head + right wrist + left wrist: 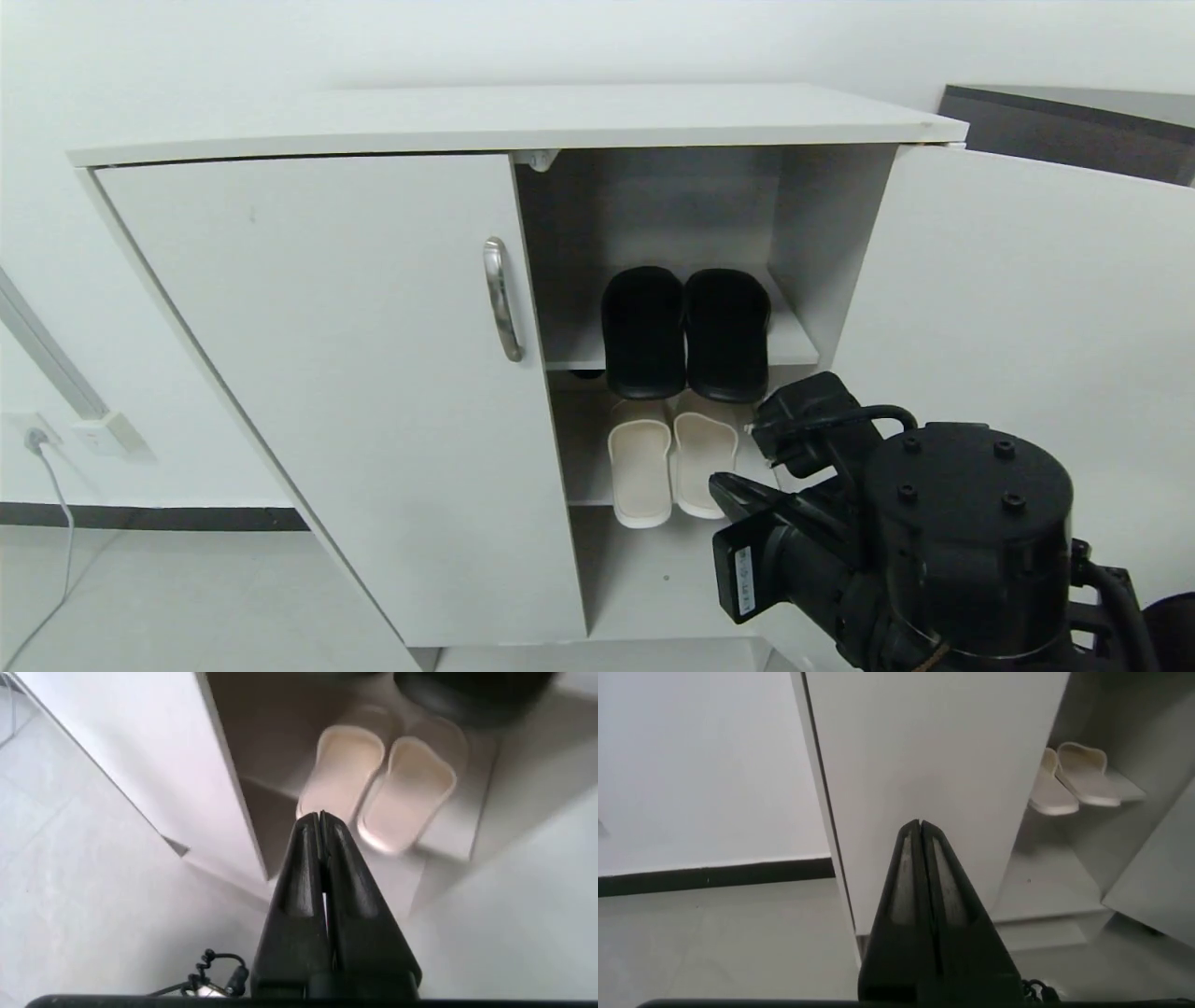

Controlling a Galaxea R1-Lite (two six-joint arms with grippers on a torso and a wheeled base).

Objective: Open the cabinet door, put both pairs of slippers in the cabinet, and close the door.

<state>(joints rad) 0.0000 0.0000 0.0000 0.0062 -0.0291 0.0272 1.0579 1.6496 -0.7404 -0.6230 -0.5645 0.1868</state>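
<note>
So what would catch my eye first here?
The white cabinet with its right door swung wide open. Inside, black slippers sit on the upper shelf and cream slippers on the shelf below. The black right gripper hangs just in front of the cream pair, shut.

1. No text, number or sign can be read.
2. A small white label is carried on the black housing at the near right; its print cannot be made out.
</note>
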